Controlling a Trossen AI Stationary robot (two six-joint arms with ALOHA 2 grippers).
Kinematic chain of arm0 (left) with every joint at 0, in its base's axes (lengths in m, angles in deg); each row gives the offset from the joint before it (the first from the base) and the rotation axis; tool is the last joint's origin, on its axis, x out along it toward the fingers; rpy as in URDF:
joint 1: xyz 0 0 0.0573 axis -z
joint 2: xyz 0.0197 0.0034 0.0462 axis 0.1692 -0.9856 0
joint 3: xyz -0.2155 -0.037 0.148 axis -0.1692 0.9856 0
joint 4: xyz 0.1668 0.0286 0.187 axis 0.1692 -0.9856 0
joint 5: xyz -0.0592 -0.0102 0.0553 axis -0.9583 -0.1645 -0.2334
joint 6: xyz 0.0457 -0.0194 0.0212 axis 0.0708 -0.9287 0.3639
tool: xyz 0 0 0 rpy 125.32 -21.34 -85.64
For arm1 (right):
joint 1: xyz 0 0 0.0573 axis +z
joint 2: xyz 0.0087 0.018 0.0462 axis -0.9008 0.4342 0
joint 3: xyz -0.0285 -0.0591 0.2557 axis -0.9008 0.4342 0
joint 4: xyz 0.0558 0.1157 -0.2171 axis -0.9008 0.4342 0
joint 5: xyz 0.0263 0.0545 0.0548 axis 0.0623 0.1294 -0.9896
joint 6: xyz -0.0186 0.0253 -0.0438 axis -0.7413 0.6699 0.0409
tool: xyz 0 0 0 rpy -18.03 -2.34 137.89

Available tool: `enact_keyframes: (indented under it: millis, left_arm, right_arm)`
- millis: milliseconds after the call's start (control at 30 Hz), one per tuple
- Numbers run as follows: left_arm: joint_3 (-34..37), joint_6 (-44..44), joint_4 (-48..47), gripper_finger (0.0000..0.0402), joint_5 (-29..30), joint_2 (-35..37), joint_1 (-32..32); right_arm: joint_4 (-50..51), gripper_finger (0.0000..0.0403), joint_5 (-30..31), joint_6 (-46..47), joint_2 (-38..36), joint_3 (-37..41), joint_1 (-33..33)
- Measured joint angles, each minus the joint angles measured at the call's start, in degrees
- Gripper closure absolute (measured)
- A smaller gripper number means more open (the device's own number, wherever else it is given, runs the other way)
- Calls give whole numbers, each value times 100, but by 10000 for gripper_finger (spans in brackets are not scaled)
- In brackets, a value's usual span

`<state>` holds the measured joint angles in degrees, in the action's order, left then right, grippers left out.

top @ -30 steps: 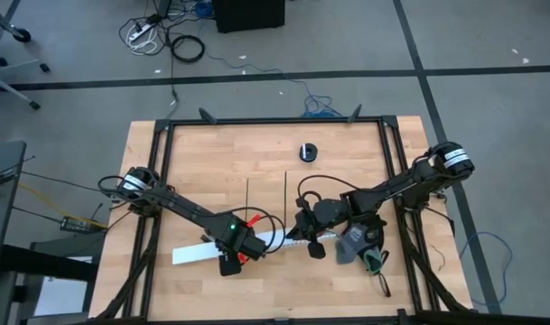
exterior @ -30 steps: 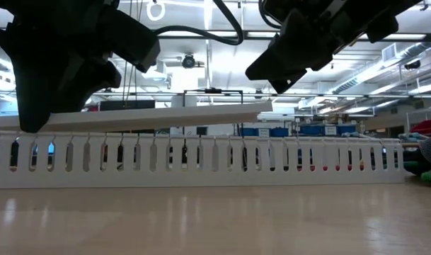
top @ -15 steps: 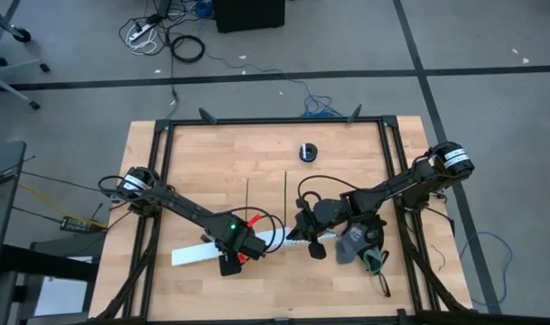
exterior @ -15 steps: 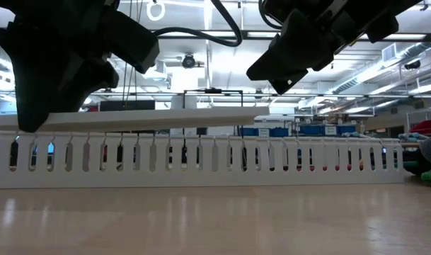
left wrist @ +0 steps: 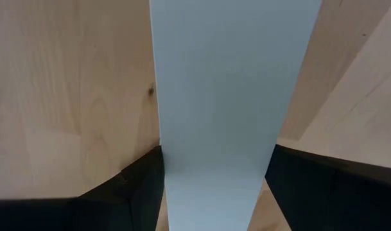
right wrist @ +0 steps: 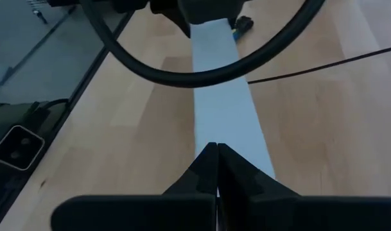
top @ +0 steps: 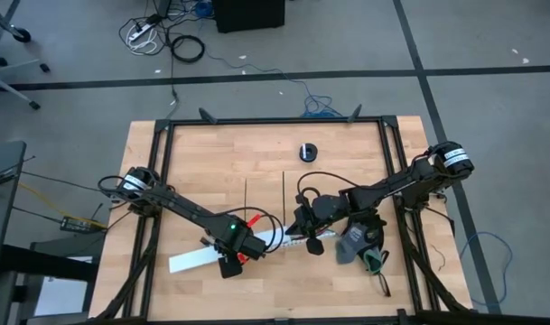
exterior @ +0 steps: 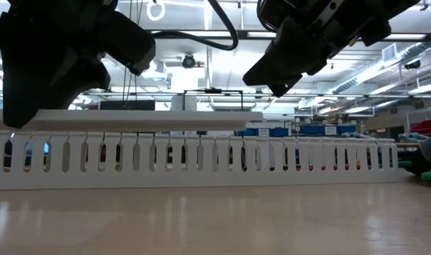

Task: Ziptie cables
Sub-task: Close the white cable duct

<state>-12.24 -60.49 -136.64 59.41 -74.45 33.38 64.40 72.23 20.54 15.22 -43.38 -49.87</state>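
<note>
A long white slotted channel [exterior: 201, 159] lies across the table. Coloured cables [top: 248, 221] show beside my left arm and through the channel's slots [exterior: 300, 167]. Two thin black zipties [top: 247, 194] [top: 284, 188] lie on the wood beyond it. A flat white lid strip [exterior: 144, 120] hovers along the channel's top, with my left gripper [top: 229, 264] [left wrist: 214, 186] shut on it. My right gripper [top: 303, 242] [right wrist: 216, 154] [exterior: 261, 74] is shut and hangs above the strip's right end without touching it. My left gripper pinches the white lid strip by its two long edges [left wrist: 164, 163] between its two fingers, left of the strip's middle. The fingers point down and lie across the strip. The strip sits level just over the channel; whether it touches the channel, I cannot tell.
A small black round object [top: 308, 152] sits at the far middle of the table. A grey-green bundle [top: 360, 246] lies by the right arm near the right frame rail. Bare wood stretches along the near edge [exterior: 215, 219].
My left gripper has turned a little in place. The lid strip has gone from slightly slanted, right end higher, to level. Its left end has swung toward the table's near edge.
</note>
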Motion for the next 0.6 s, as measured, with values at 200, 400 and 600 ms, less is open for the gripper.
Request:
enact_keyframes:
  millis: [200, 400, 600]
  left_arm:
    - [0, -96, 1, 172, 2, -1, 0]
    - [0, -32, 3, 172, 12, -1, 0]
    - [0, 101, 1, 172, 118, -1, 0]
  right_arm:
    - [-4, 403, -138, -6, 0, 1, -16]
    - [-58, 403, -120, -12, 0, 2, -47]
    - [-246, 403, -24, 32, 179, 0, -62]
